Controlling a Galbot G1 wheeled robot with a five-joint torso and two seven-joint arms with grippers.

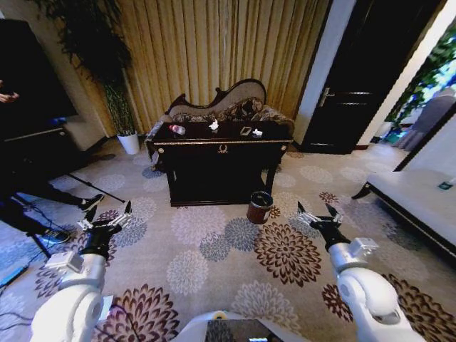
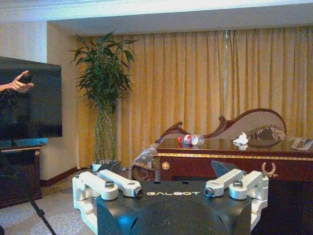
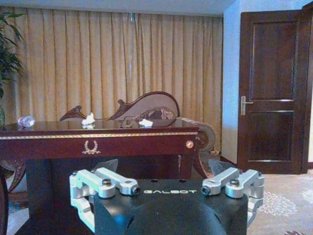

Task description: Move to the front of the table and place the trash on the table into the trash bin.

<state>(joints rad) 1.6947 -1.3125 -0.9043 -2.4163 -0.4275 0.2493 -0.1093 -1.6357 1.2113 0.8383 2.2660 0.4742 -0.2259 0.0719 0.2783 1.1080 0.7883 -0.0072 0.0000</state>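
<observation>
L gripper (image 1: 109, 220) low at left over carpet, fingers spread, empty | R gripper (image 1: 319, 214) low at right, fingers spread, empty | trash bin (image 1: 260, 207) on carpet off table's front-right corner | table (image 1: 214, 142) ahead, well apart from both grippers | on top: bottle (image 1: 177, 130) left, tissue (image 1: 214, 125) centre, wrapper scraps (image 1: 256, 132) right

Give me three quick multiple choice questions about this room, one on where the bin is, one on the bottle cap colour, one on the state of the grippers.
1. Where is the trash bin?
A. on the table
B. on the carpet by the table's front right corner
C. beside the plant

2. What colour is the bottle cap?
A. red
B. blue
C. green

3. How are the left gripper and right gripper?
A. both open and empty
B. left holds the bottle
C. right holds a tissue

Answers: 1 B, it stands on the floor before the table. 2 A, the left wrist view shows red. 3 A, fingers spread, nothing between.
</observation>
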